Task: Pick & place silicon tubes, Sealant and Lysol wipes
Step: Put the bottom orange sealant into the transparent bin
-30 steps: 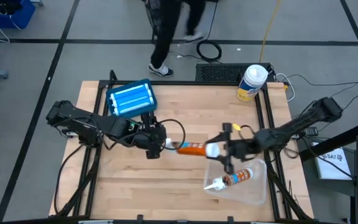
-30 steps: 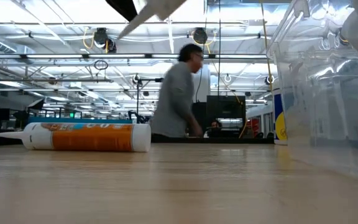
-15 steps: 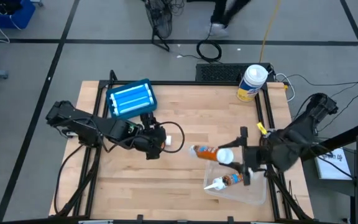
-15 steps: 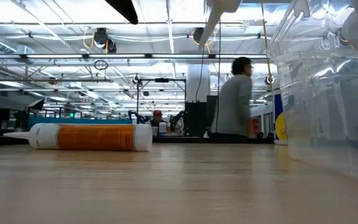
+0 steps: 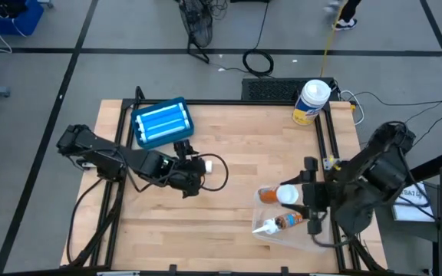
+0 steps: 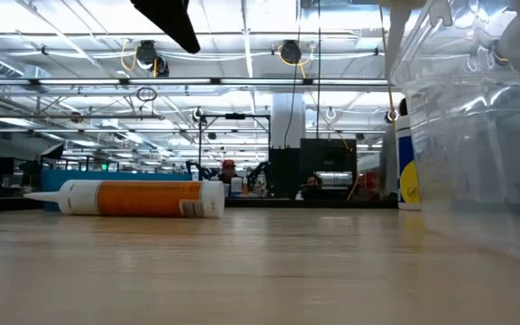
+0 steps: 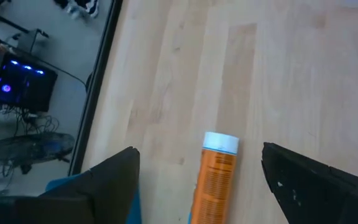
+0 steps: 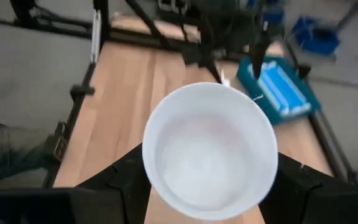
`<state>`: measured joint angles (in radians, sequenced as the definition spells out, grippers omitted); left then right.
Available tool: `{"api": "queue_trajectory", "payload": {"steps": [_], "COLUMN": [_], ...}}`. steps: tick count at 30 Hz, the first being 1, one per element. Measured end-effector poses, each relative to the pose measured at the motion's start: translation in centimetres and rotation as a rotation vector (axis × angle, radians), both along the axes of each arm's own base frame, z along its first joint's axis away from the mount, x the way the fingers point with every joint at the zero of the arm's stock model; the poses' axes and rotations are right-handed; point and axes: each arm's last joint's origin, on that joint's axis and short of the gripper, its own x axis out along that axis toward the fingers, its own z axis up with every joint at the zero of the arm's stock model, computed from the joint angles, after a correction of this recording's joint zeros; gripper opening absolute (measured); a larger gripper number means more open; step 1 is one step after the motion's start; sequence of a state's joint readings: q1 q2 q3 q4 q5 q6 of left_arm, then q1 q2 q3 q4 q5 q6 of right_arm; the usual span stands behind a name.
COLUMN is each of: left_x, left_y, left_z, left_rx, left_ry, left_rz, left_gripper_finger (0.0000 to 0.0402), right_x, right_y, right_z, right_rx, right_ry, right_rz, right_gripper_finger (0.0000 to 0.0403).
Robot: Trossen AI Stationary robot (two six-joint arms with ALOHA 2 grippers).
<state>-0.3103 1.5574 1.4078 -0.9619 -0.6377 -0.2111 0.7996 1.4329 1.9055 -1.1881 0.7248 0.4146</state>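
High view: the right pincer (image 5: 298, 201) sits over the near right part of the desk (image 5: 229, 146), clenched on an orange sealant tube (image 5: 276, 195) that hangs just above the clear plastic bin (image 5: 317, 238) — its white round base fills the right wrist view. A second tube (image 5: 282, 222), brown with a white nozzle, lies inside the bin. The left pincer (image 5: 198, 175) hovers near the desk's middle with its jaws apart and nothing between them. Left wrist view shows another orange tube (image 7: 215, 174) lying flat on the wood between its fingers (image 7: 110, 180), untouched; in the low view this tube rests on its side well left of the bin. The Lysol wipes (image 5: 311, 103) stand upright at the far right corner of the desk, and a blue tray (image 5: 162, 121) lies at the far left.
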Motion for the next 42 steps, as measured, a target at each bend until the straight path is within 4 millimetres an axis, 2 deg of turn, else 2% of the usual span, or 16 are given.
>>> {"api": "queue_trajectory", "payload": {"steps": [6,12,16,23,30,34,42], "left_x": [0.0,0.0,0.0,0.0,0.0,0.0,0.0], "left_y": [0.0,0.0,0.0,0.0,0.1,0.1,0.1], "left_z": [0.0,0.0,0.0,0.0,0.0,0.0,0.0], "left_rx": [0.003,0.003,0.003,0.002,0.001,-0.001,0.001], "left_ry": [0.003,0.004,0.004,0.004,0.003,0.002,0.003], "left_rz": [-0.004,-0.004,-0.004,-0.002,0.002,0.004,0.001], "left_gripper_finger": [0.0322,0.0328,0.0329,0.0316,0.0321,0.0328,0.0317], "right_x": [-0.2,-0.1,-0.7,-3.1,-4.8,-5.5,-4.6], "right_y": [-0.1,0.5,0.0,-2.1,-2.9,-3.6,-3.3], "right_z": [-0.8,0.7,1.7,2.1,2.4,1.2,-2.9], "right_rx": [0.036,-0.088,-0.034,0.064,0.242,0.264,0.24], "right_ry": [0.098,-0.06,-0.094,-0.006,0.125,0.263,0.43], "right_rz": [0.001,0.077,0.131,0.165,0.335,0.227,-0.003], "right_gripper_finger": [0.0216,0.0216,0.0216,0.0215,0.0215,0.0215,0.0215]}}
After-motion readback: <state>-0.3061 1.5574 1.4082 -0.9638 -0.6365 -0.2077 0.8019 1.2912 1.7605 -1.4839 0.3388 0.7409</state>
